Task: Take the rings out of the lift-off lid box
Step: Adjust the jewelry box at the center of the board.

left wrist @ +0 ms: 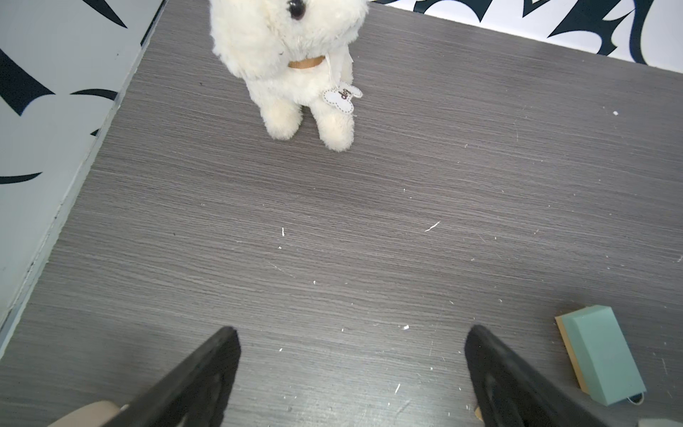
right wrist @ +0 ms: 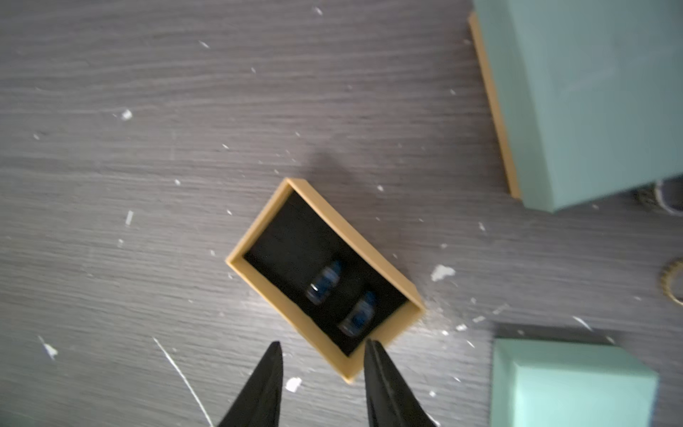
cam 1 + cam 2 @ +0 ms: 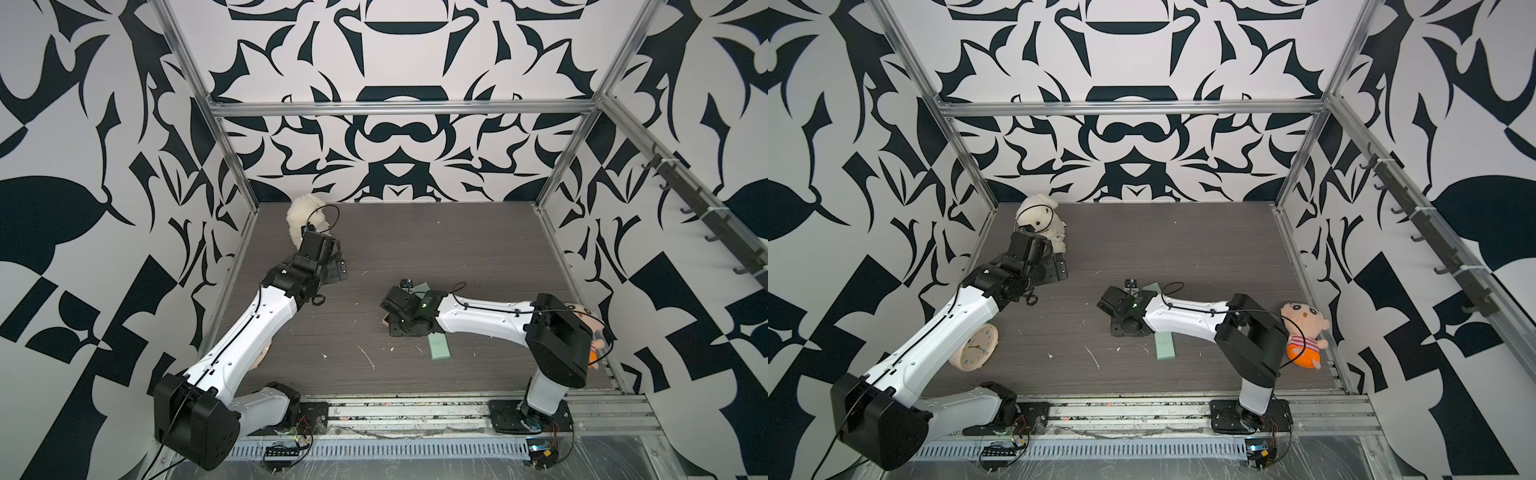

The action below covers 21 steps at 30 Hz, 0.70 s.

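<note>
Closest in: right gripper (image 2: 322,344), tips filling the near edge of its wrist view. Jaws are part-open with a clear gap and nothing is gripped. The near corner of the open tan box (image 2: 255,240) sits between the tips; I can't tell the height above it. The lid is off and the black liner is exposed.

The rings (image 2: 325,283): two sit side by side in the liner, at the end of the box nearest the tips. The frame is motion-blurred. They look dark with a bluish sheen; no more detail is readable.

A mint box (image 2: 584,92) on a tan base and a second mint box (image 2: 569,384) lie near the tan box, not touching it. In both top views the right wrist is near the centre of the table (image 3: 457,249), with mint pieces at its 12 and 5 o'clock.

Left gripper (image 1: 351,332) is at 10 o'clock from centre, jaws spread wide, empty, over bare table. It faces the white plush dog (image 1: 292,70) in the 11 o'clock corner.

A clock (image 3: 976,345) lies at 8 o'clock, partly under the left arm. A doll (image 3: 1304,332) lies at the 4 o'clock edge.
</note>
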{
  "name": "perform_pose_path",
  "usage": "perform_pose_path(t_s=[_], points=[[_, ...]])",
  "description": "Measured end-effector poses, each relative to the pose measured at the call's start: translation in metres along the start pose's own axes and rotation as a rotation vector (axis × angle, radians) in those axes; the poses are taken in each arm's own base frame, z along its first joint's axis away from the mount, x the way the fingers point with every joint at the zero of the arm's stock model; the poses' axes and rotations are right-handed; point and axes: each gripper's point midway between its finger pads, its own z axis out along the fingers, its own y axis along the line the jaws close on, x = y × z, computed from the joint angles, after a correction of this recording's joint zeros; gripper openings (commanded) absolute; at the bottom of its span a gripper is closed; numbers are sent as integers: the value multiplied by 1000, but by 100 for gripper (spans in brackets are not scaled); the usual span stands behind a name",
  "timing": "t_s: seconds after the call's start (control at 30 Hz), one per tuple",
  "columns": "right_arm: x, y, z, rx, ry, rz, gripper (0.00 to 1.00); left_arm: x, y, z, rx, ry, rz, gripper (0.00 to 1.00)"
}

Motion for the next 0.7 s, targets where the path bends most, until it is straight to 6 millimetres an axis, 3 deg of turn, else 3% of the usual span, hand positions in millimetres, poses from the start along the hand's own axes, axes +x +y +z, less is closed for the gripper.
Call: perform_pose_path(t_s=[0.7], points=[[-9,7,18,45,14,12,34,10,3,7,-25,47,25,99]])
